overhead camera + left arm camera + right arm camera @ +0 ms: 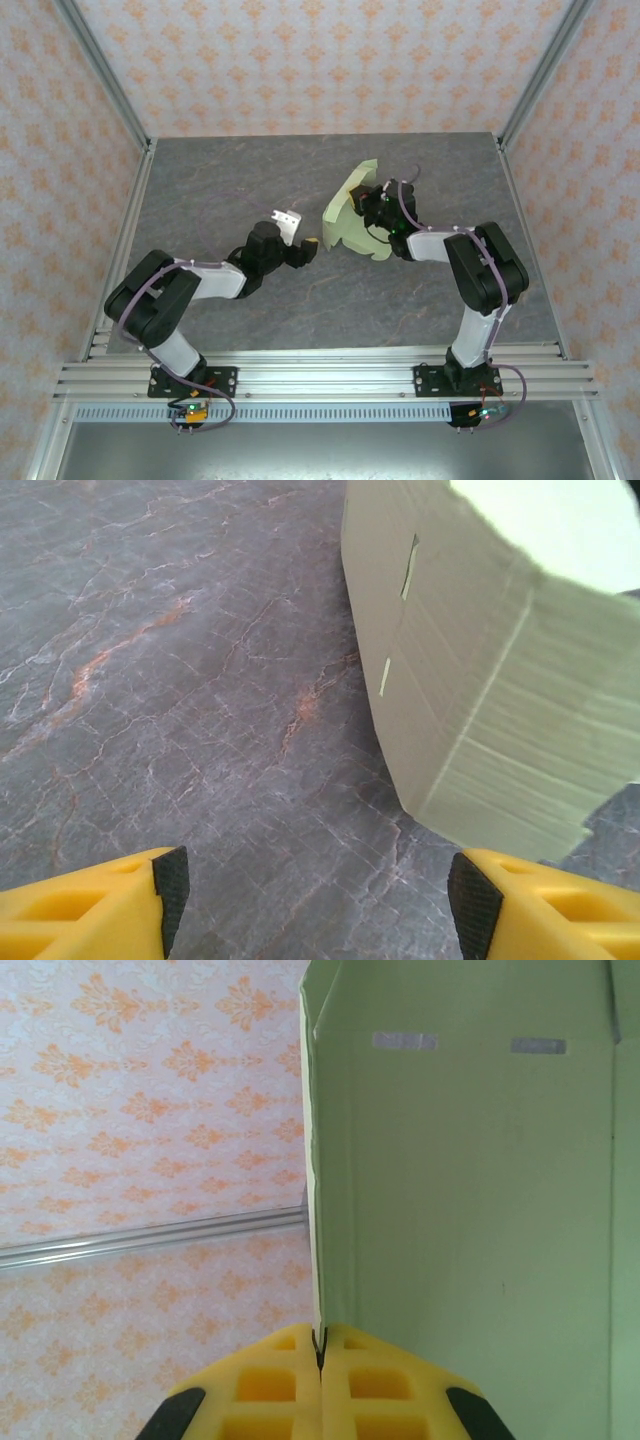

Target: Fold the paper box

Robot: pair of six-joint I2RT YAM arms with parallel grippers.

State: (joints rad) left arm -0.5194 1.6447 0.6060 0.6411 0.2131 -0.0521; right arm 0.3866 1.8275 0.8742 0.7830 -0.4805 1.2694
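Right gripper [320, 1355] pinches the raised box [470, 1210] by its edge; left gripper [318, 888], spread wide, faces it at 1 o'clock.

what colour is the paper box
The paper box is pale light green, clearest in the right wrist view, pinched by the right gripper.

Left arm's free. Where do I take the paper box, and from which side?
Best bet: the lower free edge of the paper box, coming from its left with the open left gripper. The sheet is held nearly upright, pinched by the right gripper, so that thin edge can slide between the jaws.
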